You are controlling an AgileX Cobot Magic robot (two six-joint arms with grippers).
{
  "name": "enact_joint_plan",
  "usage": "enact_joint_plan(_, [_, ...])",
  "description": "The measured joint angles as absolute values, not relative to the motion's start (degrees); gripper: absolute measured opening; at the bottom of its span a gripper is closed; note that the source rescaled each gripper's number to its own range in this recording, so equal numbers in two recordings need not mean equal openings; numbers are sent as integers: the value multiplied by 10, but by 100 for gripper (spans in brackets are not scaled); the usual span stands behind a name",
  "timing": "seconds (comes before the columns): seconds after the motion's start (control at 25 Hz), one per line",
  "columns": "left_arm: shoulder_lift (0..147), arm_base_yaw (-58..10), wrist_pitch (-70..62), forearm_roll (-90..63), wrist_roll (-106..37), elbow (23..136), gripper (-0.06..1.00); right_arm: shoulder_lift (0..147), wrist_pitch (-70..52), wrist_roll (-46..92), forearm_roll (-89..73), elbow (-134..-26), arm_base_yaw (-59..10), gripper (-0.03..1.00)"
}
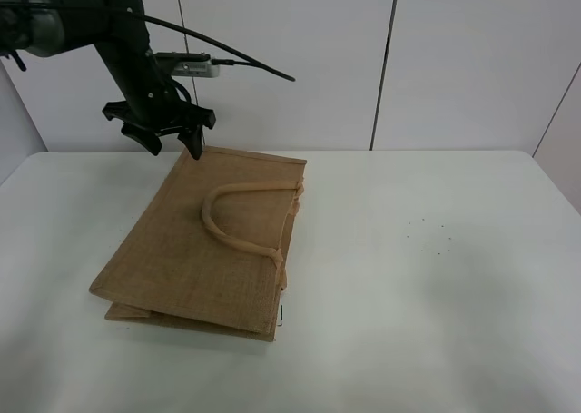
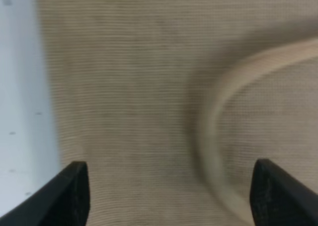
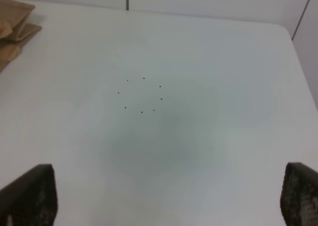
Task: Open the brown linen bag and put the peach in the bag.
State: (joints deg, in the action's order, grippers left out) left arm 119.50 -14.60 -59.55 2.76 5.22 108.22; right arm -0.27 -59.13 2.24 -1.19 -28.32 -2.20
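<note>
While flat on the table (image 1: 436,277), brown linen bag (image 1: 209,240) just below wide-spread left gripper (image 1: 168,141).

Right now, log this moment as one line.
bag: flat, closed | peach: not in view | left end effector: open, above bag's far edge | right end effector: open over table

A white table (image 1: 436,286) fills the lower part of the exterior high view — smooth, matte, its far edge meeting a pale panelled wall (image 1: 290,59) with dark vertical seams. Toward the right side of the table sits a small ring of black dots (image 1: 428,234) — seen closer at (image 3: 141,94).
</note>
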Motion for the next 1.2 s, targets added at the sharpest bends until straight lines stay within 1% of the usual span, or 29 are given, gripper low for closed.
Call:
enact_joint_plan(0.32, [1194, -37, -605, 36, 52, 1082, 100, -3, -591, 22, -11, -283, -22, 100])
enact_joint_plan(0.44, [1186, -19, -615, 39, 52, 1079, 100, -3, -591, 22, -11, -283, -22, 100])
enact_joint_plan(0.56, [1160, -22, -615, 39, 52, 1053, 100, -3, -591, 22, -11, -283, -22, 100])
enact_joint_plan(0.72, [1098, -33, -623, 38, 52, 981, 100, -3, -591, 22, -11, -283, -22, 100])
enact_joint_plan(0.88, [1010, -34, -667, 36, 52, 887, 100, -3, -591, 22, -11, -283, -22, 100])
enact_joint_plan(1.2, [761, -34, -667, 39, 58, 650, 100, -3, -591, 22, -11, -283, -22, 100])
